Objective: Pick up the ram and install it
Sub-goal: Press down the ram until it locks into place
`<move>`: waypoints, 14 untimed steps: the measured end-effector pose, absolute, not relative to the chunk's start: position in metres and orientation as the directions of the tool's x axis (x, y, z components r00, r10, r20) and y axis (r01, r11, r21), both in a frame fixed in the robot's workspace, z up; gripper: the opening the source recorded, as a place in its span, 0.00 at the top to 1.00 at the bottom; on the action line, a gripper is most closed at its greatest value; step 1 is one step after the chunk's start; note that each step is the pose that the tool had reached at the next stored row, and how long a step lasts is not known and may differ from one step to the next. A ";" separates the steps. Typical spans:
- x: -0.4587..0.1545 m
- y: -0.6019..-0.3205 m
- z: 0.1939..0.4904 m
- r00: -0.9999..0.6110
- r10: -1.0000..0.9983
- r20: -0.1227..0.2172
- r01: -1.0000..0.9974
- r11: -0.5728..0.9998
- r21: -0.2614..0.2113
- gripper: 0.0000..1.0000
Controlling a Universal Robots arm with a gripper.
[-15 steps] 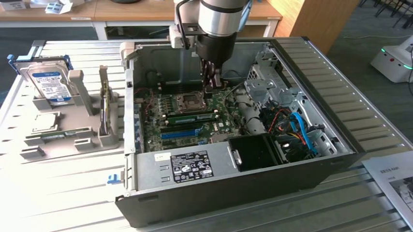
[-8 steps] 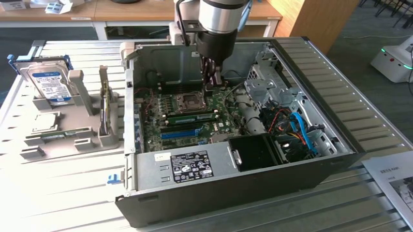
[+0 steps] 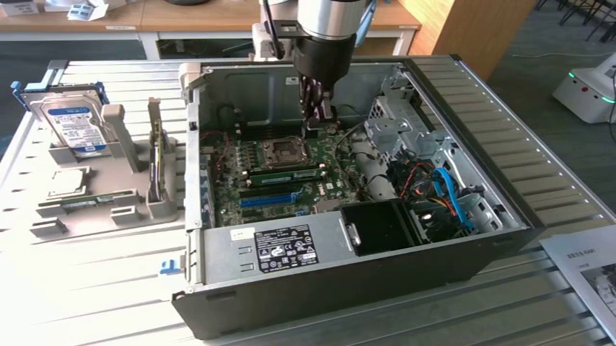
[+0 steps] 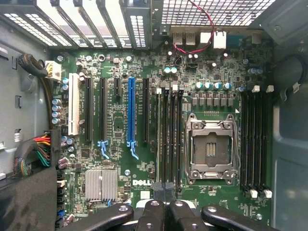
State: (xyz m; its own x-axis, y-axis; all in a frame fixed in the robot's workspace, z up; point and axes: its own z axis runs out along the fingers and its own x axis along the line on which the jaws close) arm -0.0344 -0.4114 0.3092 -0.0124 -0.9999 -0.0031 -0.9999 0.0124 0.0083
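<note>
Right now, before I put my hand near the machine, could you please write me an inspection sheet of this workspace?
Surface: white slatted table, carrying an open computer case.
Job's things: one green ram sits in a motherboard slot between the processor socket and the blue slot; a second green stick lies in the grey holder.
Clutter: hard drive upright in the holder; small blue part; printed sheet.
Grippers: gripper shut, inside the case above the memory slots, nothing seen held.
Cables: red and black wires; blue cables.
Surroundings: wooden desks; white machine.
</note>
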 end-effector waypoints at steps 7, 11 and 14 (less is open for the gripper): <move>-0.034 -0.411 0.309 -0.019 -1.000 -0.003 -1.000 0.019 0.008 0.90; -0.034 -0.411 0.309 -0.028 -1.000 -0.003 -1.000 0.028 0.008 0.90; -0.034 -0.411 0.309 -0.038 -0.999 -0.003 -0.999 0.038 0.008 0.90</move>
State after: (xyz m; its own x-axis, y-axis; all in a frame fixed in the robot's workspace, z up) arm -0.0344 -0.4114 0.3093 -0.0382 -0.9993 -0.0031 -0.9992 0.0382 0.0083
